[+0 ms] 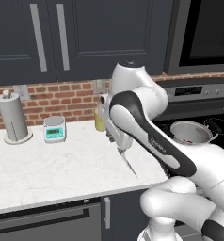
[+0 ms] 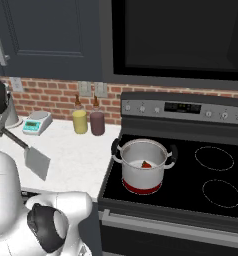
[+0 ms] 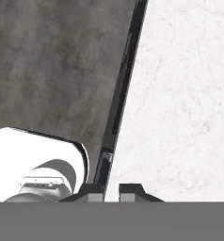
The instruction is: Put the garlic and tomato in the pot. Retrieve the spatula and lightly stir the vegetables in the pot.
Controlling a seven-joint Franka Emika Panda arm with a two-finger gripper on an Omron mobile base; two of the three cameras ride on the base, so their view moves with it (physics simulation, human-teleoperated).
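Nearest in the hand view, the gripper (image 3: 111, 190) has its 2 dark fingertips (image 3: 91, 192) a small gap apart, and the dark front edge of the white marble counter runs from them toward 12 o'clock.

In the right base view the spatula (image 2: 36, 161) hangs in the air at 9 o'clock. Its flat grey squarish blade is tilted, low end toward 4 o'clock, and the slim dark handle slants up to 10 o'clock into the hand. It sits above the front of the counter, apart from the stove (image 2: 191, 185).

In the left base view the blade shows edge-on as a thin dark sliver (image 1: 131, 167) just below the gripper (image 1: 122, 149), at the picture's centre.

Farther right, the pot (image 2: 143, 165) stands on the front left burner, which glows red under it. It is shiny steel with straight sides and 2 black side handles. Inside it the tomato (image 2: 146, 164) shows as a small red patch beside a pale spot, too small to tell whether that is the garlic.

Beyond, at 10 o'clock against the brick wall, stand a yellow bottle (image 2: 80, 120), a dark red bottle (image 2: 97, 122) and a small kitchen scale (image 2: 37, 123).
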